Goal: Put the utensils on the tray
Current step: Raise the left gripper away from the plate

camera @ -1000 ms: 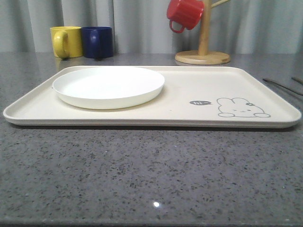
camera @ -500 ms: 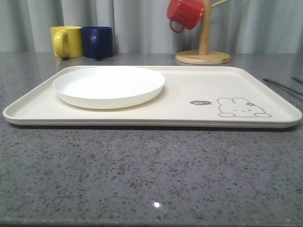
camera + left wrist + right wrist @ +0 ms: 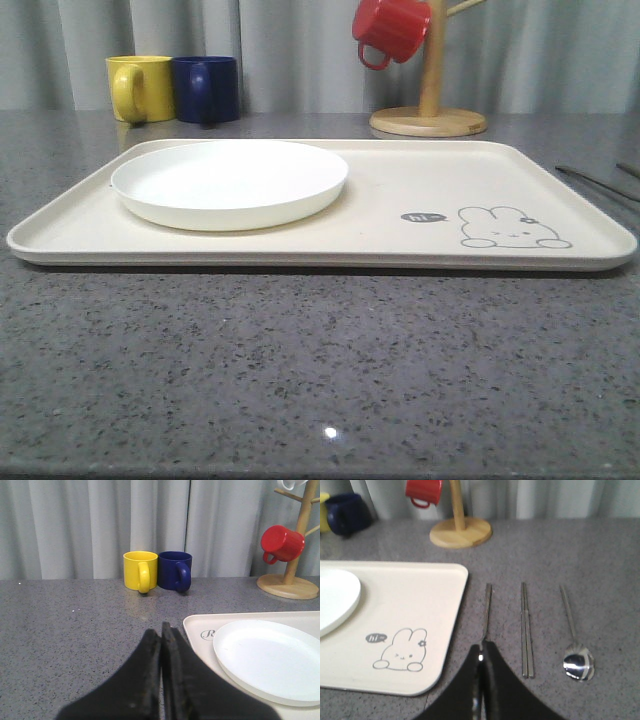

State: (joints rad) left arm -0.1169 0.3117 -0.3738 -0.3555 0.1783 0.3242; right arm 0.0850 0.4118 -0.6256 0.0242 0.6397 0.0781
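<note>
While the plate (image 3: 230, 182) is already seated on the left half of the tray (image 3: 400, 240), the three metal utensils are seen lying on the bare counter (image 3: 600, 560) just beside the tray's right edge, so the work is judged to be at its start: none of the cutlery has been lifted yet.

Utensil layout, right wrist view: fork (image 3: 487, 609) nearest the tray rim, chopsticks (image 3: 526, 630) next, spoon (image 3: 576, 645) furthest out, bowl end toward the camera. All three are laid roughly parallel, apart from one another, none touching the tray.

Right tool (image 3: 481, 690): fingers pressed together, nothing pinched. It is held short of the near end of the fork, in line with its handle. How high above the counter it sits cannot be told.

Left tool (image 3: 161, 670): fingers likewise pressed together, empty, poised above the counter beside the tray's left near corner, with the yellow mug (image 3: 140, 570) and blue mug (image 3: 175, 570) beyond it. A red mug (image 3: 390, 30) is hung on the wooden stand (image 3: 428, 120) behind the tray.

Step in hand, as judged: approach to the fork by the right arm. For the next move the fingers would need to be spread, lowered astride the thin handle and closed across its width. A flat, slim handle on a hard counter is likely to slip or pivot, so a low, square pinch is called for. Free space for setting down is offered around the rabbit drawing (image 3: 512, 228).
</note>
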